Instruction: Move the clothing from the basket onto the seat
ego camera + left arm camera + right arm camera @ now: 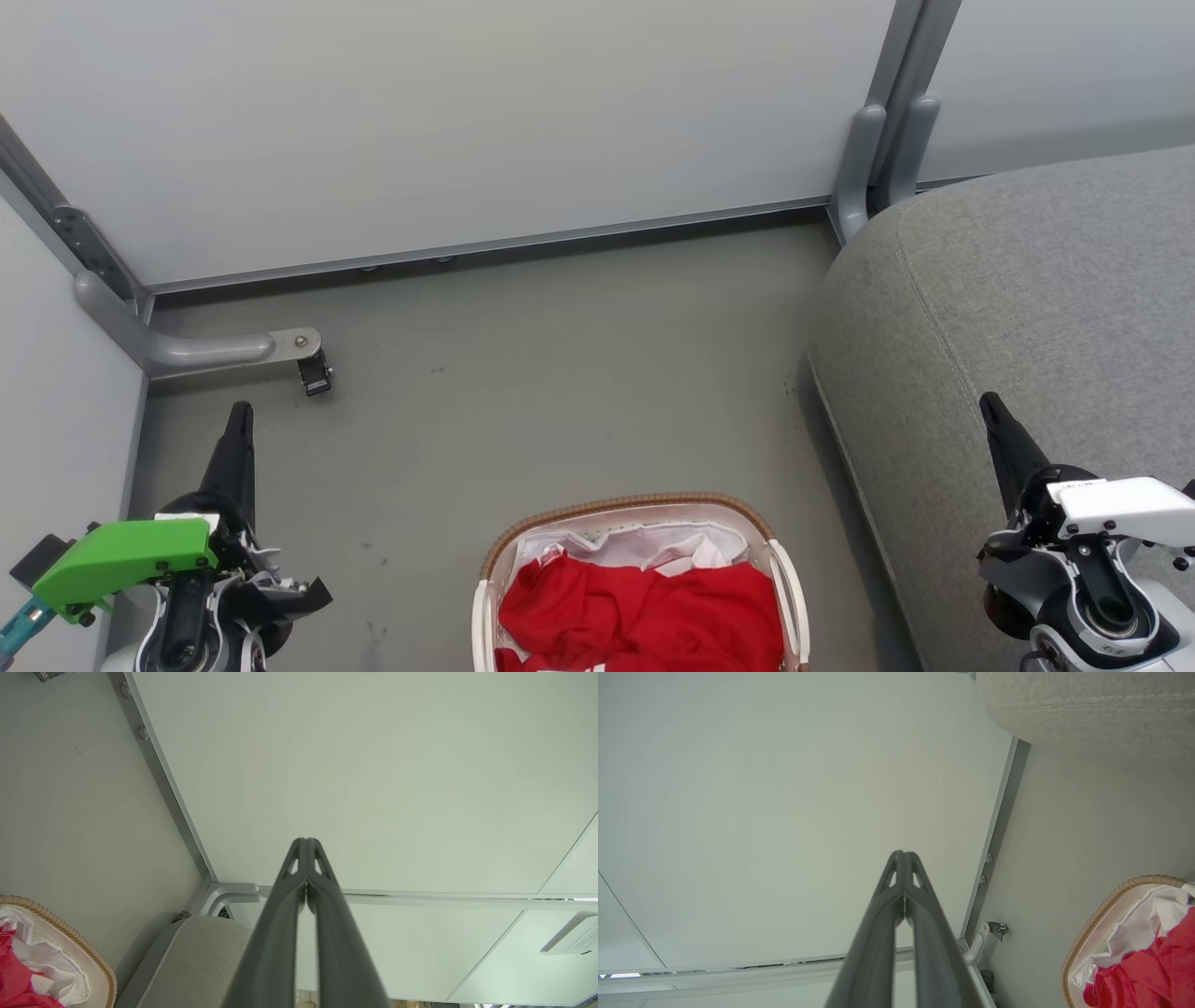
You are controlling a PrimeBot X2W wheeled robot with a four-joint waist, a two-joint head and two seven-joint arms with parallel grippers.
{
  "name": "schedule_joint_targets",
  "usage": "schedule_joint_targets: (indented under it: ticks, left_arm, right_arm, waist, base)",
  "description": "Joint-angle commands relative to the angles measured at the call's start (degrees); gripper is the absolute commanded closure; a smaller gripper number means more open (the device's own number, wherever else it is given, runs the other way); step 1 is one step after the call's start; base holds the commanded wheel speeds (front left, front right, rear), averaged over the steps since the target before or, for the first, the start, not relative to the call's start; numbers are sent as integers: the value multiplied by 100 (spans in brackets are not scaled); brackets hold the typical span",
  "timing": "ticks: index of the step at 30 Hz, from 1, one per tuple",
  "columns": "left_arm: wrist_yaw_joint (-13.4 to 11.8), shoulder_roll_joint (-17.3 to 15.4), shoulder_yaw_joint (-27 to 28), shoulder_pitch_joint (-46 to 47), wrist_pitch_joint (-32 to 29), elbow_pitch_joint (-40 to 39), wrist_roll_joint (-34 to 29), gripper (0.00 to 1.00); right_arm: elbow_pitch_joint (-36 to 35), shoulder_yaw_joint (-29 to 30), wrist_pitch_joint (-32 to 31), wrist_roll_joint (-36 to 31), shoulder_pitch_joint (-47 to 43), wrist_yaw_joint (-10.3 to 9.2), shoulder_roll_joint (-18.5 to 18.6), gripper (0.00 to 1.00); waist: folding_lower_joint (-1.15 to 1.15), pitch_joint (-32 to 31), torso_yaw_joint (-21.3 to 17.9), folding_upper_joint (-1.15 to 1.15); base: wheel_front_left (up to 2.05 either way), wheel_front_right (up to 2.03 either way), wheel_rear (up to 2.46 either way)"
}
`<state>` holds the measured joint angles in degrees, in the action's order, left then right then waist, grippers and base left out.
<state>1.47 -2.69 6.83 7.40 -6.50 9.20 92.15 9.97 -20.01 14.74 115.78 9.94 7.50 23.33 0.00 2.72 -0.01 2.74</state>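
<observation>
**Head view.** Red clothing [644,611] lay crumpled in the basket [607,509] at bottom centre, over a white liner [635,546]. A sliver of white at the garments' lower edge was cut off by the frame and could not be told as lettering or stripe. The basket stood on the grey floor [560,392], with the grey fabric seat [1027,299] near it on the right. The left gripper [241,415], under a green cover [131,555], had its fingers pressed together on nothing and stood well to the left of the basket. The right gripper [991,406] was likewise pressed together and empty, seen against the seat's side to the right of the basket. The clothing lay between and below the two tips, touching neither.

**Left wrist view.** The left gripper [306,842] showed its tips meeting, pointing at a pale wall panel [373,765]. The basket's woven rim [70,938] and a patch of clothing [14,980] sat in the lower left corner, well apart from the fingers. A corner of the seat [201,956] lay between them. A white notice [570,938] at lower right carried print too small to read.

**Right wrist view.** The right gripper [903,854] was closed tip to tip, holding nothing. The basket [1101,910] and clothing [1153,970] lay at lower right, well apart from it, and the seat [1087,704] lay at upper right.
</observation>
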Motion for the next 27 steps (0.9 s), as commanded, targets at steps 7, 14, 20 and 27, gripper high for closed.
schedule_joint_targets:
  ticks: [7, 14, 20, 27]
  left_arm:
    - [-9, -38, -1, 19, -14, -24, 13, 100]
    - [-9, -38, -1, 19, -15, -24, 13, 100]
    - [-9, -38, -1, 19, -14, -24, 13, 100]
    - [1, 15, -6, -34, 4, 86, -2, 0]
  right_arm:
    - [-9, -9, 22, 19, 19, -1, 34, 100]
    - [-9, -8, 22, 19, 19, -1, 34, 100]
    - [-9, -8, 22, 19, 19, -1, 34, 100]
    - [68, -18, -1, -7, -36, -1, -64, 0]
  waist:
    - [0, 0, 0, 0]
    - [0, 0, 0, 0]
    - [0, 0, 0, 0]
    - [0, 0, 0, 0]
  base:
    - [0, 0, 0]
    - [0, 0, 0]
    - [0, 0, 0]
    - [0, 0, 0]
